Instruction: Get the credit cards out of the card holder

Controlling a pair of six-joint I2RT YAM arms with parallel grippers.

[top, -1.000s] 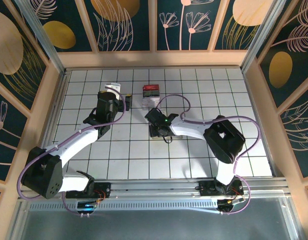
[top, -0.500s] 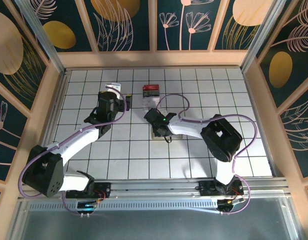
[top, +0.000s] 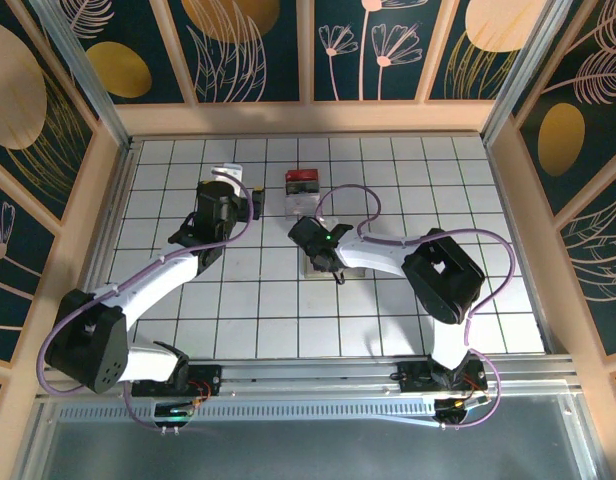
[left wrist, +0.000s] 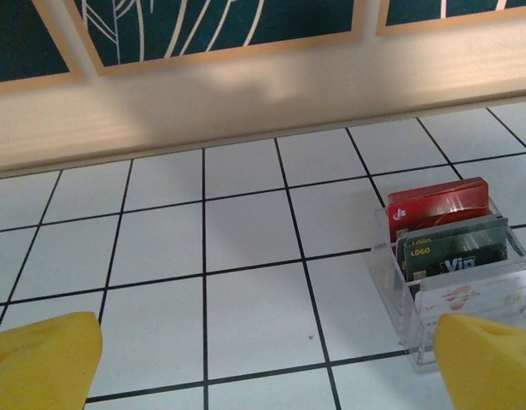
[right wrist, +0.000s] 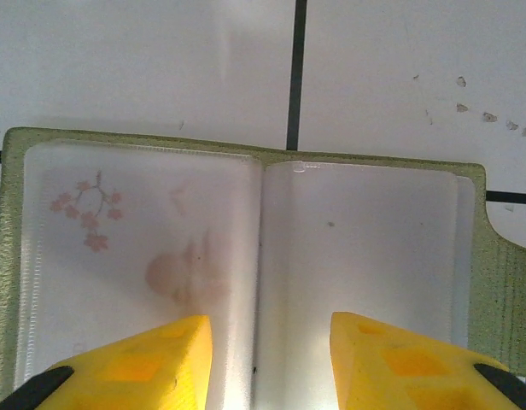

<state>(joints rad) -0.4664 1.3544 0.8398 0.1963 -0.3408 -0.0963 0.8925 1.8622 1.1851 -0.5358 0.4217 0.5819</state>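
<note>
The card holder (right wrist: 246, 239) lies open flat on the tiles, with pale frosted pockets and an olive-green rim. My right gripper (right wrist: 267, 329) hovers low over it, open, one yellow finger on each side of the spine fold. A faint pink flower print shows through the left pocket (right wrist: 92, 213). The frosted sleeves hide any credit cards inside. From above, the right gripper (top: 323, 262) covers most of the holder (top: 312, 268) at the table's middle. My left gripper (left wrist: 267, 342) is wide open over bare tile, with nothing between its fingers; from above, it (top: 254, 203) sits left of the clear box.
A small clear box (left wrist: 391, 282) stands at the right of the left wrist view, holding a red card (left wrist: 438, 205) and dark cards (left wrist: 455, 248) on edge. From above the box (top: 301, 182) is at the back centre. A wooden wall (left wrist: 246, 85) runs behind it.
My right gripper has shifted slightly toward the far right over the holder, and its jaws have narrowed. The left arm has barely moved.
</note>
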